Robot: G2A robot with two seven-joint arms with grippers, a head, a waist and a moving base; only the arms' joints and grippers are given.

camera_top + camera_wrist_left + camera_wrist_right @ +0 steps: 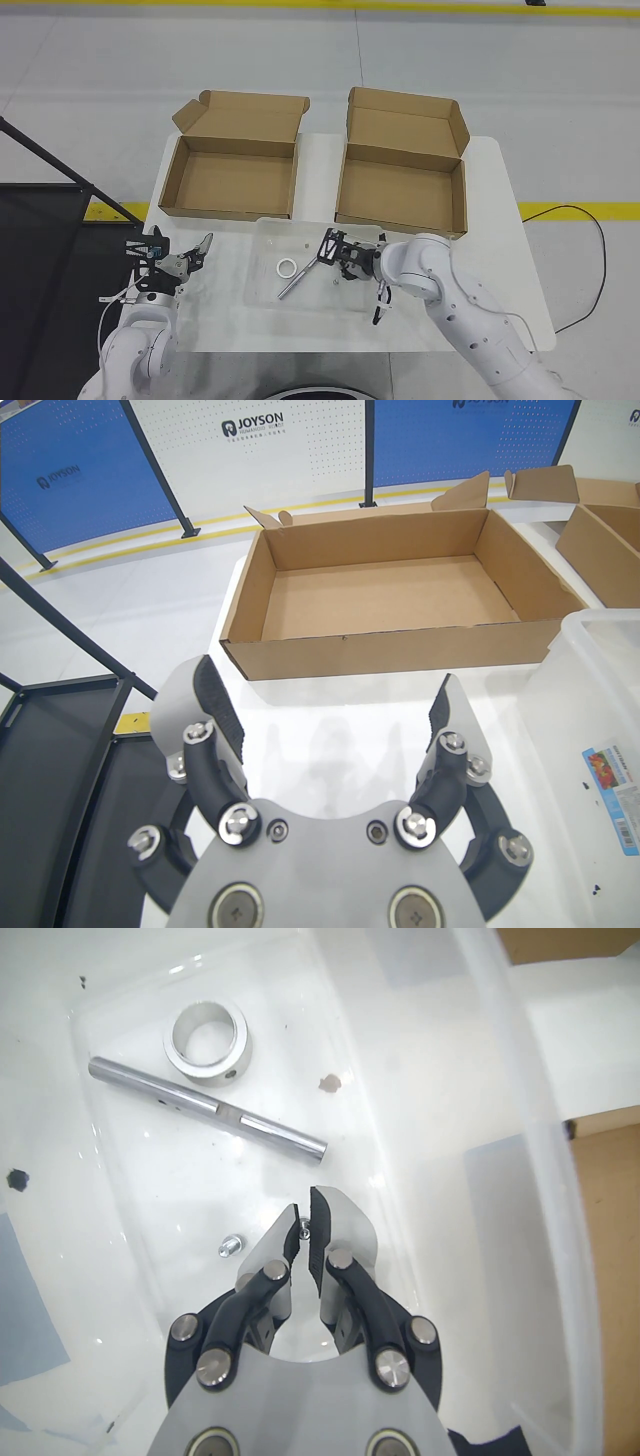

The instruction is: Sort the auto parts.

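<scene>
My right gripper is down inside the clear plastic bin, its fingers drawn almost together with only a narrow slit between the pads. A small screw is pinched in that slit, close to the fingertips. A second screw lies on the bin floor just outside one finger, apart from it. Ahead of the tips, a steel rod lies across the floor, and a metal collar sits just beyond the rod, right beside it. From above, the right gripper is over the middle of the bin, with the rod and collar on its far side, toward my other arm.

My left gripper hangs over the white table with its fingers spread wide and nothing between them. Straight ahead of it stands an open cardboard box; the bin's wall is close beside one finger. In the top view the left gripper sits near the table's edge, in front of that box, and a second cardboard box stands beyond the right gripper.
</scene>
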